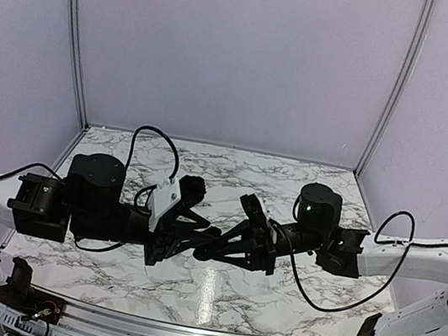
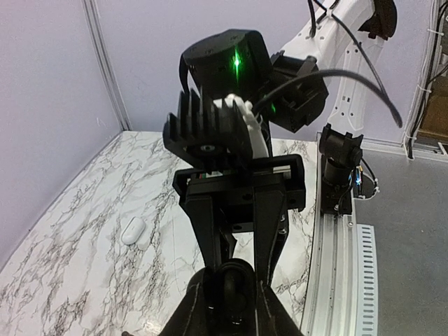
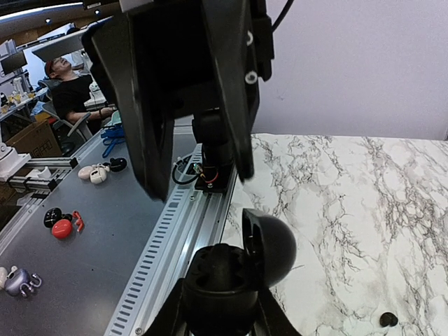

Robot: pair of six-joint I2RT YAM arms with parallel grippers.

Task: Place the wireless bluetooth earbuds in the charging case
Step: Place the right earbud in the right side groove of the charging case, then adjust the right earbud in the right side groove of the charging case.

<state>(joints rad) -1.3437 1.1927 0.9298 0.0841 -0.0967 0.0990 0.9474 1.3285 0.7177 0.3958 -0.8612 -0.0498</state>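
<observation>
Over the white marble desk [image 1: 104, 277], our right hand [image 3: 222, 301] is clamped on the small glossy black oval charging case [image 3: 220, 276], lid raised. The left hand [image 3: 199, 185] hangs just above it, fingers apart, apparently empty. One tiny rounded black plastic earbud [image 3: 387, 320] lies beyond the right hand, off to its right. We judge fetching it comes next, with a fine pinch.

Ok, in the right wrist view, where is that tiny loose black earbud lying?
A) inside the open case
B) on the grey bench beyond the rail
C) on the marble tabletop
C: the earbud lies on the marble table at the lower right of the view, clear of the open charging case at the bottom centre.
</observation>
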